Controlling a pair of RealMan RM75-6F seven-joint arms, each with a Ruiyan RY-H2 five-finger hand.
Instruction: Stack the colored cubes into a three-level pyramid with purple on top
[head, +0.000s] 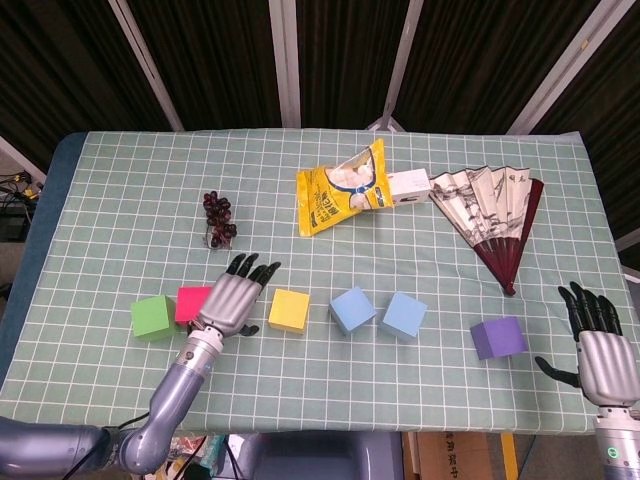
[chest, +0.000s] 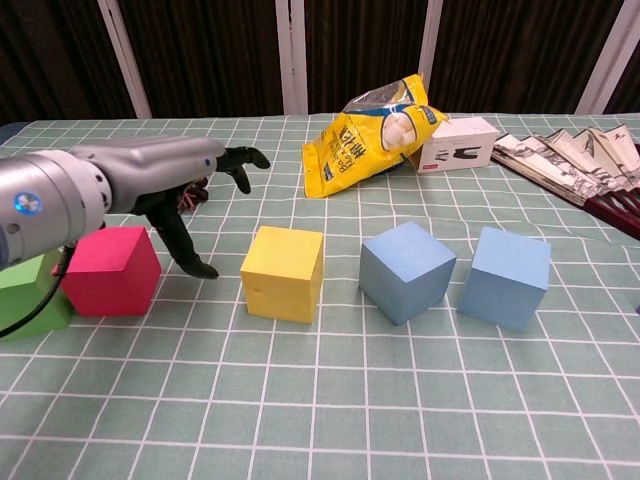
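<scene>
The purple foam cube (head: 498, 338) sits alone near the front right of the green checked tablecloth (head: 120, 190), seen only in the head view, well apart from the row of other cubes. That row runs along the front of the table: a green foam cube (head: 151, 316) at the far left, a pink-red foam cube (head: 190, 303) touching or just beside it, then a yellow foam cube (head: 289, 309), then two light blue foam cubes, the left blue cube (head: 352, 309) turned at an angle and the right blue cube (head: 404, 315) just beside it. The left hand (head: 232, 302) hovers between the pink-red cube and the yellow cube, fingers spread and extended forward, thumb pointing down toward the cloth, holding nothing. The right hand (head: 598, 342) rests at the front right edge, just right of the purple cube, fingers apart and pointing forward, empty. Farther back lie a bunch of dark grapes (head: 218, 217), a yellow snack bag (head: 343, 186) leaning on a small white box (head: 407, 185), and an open paper folding fan with dark red ribs (head: 494, 216).
</scene>
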